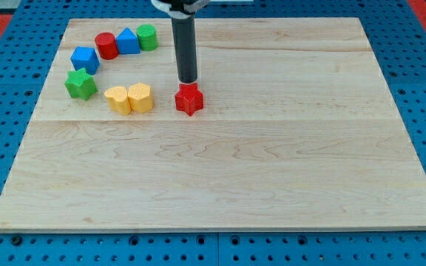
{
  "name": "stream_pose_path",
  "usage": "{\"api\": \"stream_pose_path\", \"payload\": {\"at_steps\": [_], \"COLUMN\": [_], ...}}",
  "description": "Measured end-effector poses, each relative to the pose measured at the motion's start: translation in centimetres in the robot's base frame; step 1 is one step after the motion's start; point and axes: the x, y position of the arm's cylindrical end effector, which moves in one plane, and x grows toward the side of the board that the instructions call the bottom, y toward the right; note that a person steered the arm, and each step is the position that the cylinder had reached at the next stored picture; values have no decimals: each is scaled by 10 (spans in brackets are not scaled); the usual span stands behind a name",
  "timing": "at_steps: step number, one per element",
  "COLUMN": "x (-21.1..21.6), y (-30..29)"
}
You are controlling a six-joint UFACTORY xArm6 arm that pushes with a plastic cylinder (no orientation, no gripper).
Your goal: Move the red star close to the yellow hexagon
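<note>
Tip: my tip (188,80) rests on the surface just above the red star, toward the view's top, very near or touching its upper edge; I cannot tell which.
Hand: there is none on this arm, only the dark rod, so nothing opens, closes or is held; the tip can only push.
Red star: the red star (188,99) lies left of the surface's middle, in the upper half, flat and free.
Yellow pair: two yellow blocks sit touching side by side to the star's left. The nearer one (140,97) and the farther one (117,99) differ; the nearer is the hexagon and the farther a heart.
Gap: star and nearer yellow block are near but apart, with bare wood between them.
Others: green star (80,83), blue block (85,58), red cylinder (106,46), blue triangle (128,41) and green cylinder (147,36) curve along the upper left, off the star's path.
Surface: pale wooden board (272,170).
Progress: my guess is late stage; the star is on the yellow blocks' row already.
Left: a short push leftward. The tip stands above the star, so it likely needs to come round to the star's right side first.
</note>
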Motion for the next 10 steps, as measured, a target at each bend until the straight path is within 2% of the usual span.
{"api": "stream_pose_path", "payload": {"at_steps": [1, 2, 3, 4, 6, 7, 8, 9, 10], "x": [-2, 28, 85, 93, 55, 36, 24, -11, -15], "y": [24, 72, 88, 71, 35, -3, -3, -8, -63]}}
